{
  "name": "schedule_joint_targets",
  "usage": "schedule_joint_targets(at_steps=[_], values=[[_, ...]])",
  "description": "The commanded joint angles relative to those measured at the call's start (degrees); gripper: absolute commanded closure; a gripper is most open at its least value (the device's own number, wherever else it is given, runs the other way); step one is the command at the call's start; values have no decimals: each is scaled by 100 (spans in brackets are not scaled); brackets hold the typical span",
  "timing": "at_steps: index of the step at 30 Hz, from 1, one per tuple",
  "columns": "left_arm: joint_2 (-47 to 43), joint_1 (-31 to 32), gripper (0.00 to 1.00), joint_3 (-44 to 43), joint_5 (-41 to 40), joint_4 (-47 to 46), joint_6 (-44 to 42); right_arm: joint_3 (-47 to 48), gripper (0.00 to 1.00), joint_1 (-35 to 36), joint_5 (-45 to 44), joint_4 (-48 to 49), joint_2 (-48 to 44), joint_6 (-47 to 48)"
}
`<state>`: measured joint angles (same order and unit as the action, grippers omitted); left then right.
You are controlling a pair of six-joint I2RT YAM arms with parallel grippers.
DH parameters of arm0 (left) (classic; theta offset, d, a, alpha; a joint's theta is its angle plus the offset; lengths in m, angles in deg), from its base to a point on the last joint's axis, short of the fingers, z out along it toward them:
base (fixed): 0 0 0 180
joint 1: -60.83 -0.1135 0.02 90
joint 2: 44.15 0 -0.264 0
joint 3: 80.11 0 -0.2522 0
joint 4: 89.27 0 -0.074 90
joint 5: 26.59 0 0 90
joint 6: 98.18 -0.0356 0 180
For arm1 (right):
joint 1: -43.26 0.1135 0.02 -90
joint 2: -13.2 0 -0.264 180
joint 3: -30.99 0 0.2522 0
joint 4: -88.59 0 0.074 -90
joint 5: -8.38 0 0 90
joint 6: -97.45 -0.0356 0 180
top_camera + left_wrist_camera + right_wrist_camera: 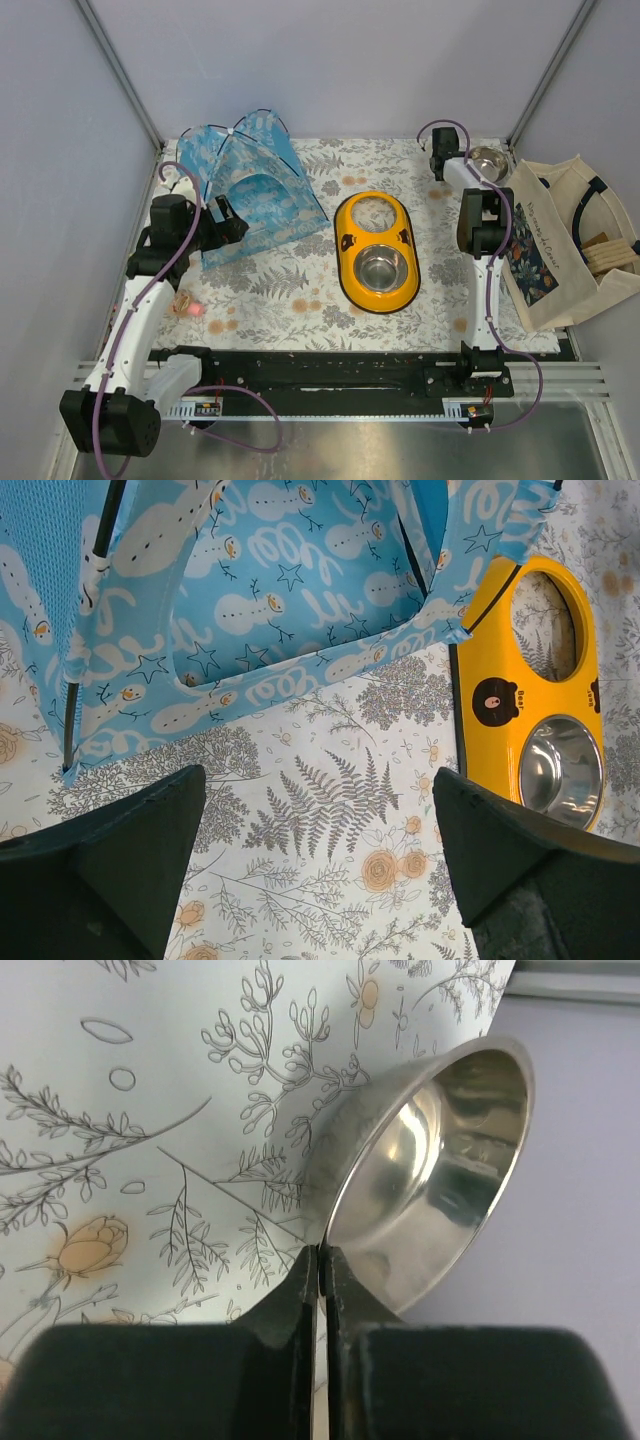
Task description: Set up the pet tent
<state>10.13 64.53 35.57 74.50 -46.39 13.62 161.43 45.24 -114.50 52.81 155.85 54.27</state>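
The pet tent [250, 185] stands erected at the back left of the floral mat. It is light blue with a snowman print, black poles crossing over its top and an arched doorway facing front. Its lower front fills the top of the left wrist view [260, 590]. My left gripper [232, 222] hovers just in front of the tent's left corner. It is open [318, 775], with only the mat between its fingers. My right gripper [468, 165] is at the back right, shut [322, 1255] on the rim of a steel bowl [450, 1160], which sits tilted at the mat's corner [487, 162].
A yellow double feeder [376, 250] with one steel bowl in it lies at mid-mat, right of the tent [545, 680]. A cream tote bag [560, 240] lies open at the right edge. A small pink item [190, 308] sits near the left arm. Grey walls enclose the table.
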Motion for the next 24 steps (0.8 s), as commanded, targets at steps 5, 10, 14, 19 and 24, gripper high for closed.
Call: schedule_joint_targets(at_steps=[5,10,14,19,24], values=[[-23,16,1,-270,-160,-91,-168,-233,100,48,300,224,-527,-42],[-145,7,1,-191,-169,-179,-185,20,100,259,264,-169,-1097,-831],[-339,7,1,-68,-160,-275,-185,617,100,548,590,-951,-1607,-1806],[-585,7,1,20,-142,-381,-194,936,100,1206,337,-1980,-2214,-2905],[-796,7,1,143,-72,-522,-141,515,100,1954,440,-3035,-2855,-4013]])
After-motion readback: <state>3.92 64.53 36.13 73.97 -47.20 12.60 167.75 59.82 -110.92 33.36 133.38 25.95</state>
